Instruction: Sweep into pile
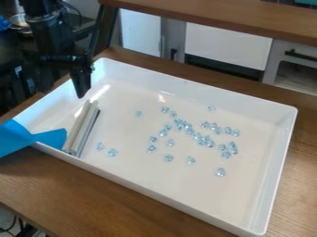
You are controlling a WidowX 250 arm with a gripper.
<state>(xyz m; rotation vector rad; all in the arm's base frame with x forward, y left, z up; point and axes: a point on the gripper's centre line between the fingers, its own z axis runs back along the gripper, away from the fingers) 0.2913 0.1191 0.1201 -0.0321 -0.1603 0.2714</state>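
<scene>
Camera view, gripper: the black two-finger gripper [80, 86] hangs by the tray's upper-left corner. Can't tell if it's clenched or released, sorry.
Beads: lots of small, clear pale-blue plastic-looking beads [188, 125] inside the tray. Loose clump around the middle, a few strays toward the near side, and a couple sitting near the bar. Not a pile yet imo.
Bar: long silver-grey bar-like tool [80, 127] lying at the left end of the tray, probably the sweeper.
Blue bit: bright blue flat strip [12, 138] over the near-left rim, its end right by the bar — can't tell if they're attached.
Tray: big white rectangular tray with raised walls [195, 212] on a brown wooden counter [93, 194].
What could go wrong: if the bar gets gripped off-centre it could twist and let beads slip round the ends. Tilt or lift it mid-sweep and they'd likely roll under. Push too fast and the clump might scatter — and the blue strip could snag on the rim if it's joined on.
</scene>
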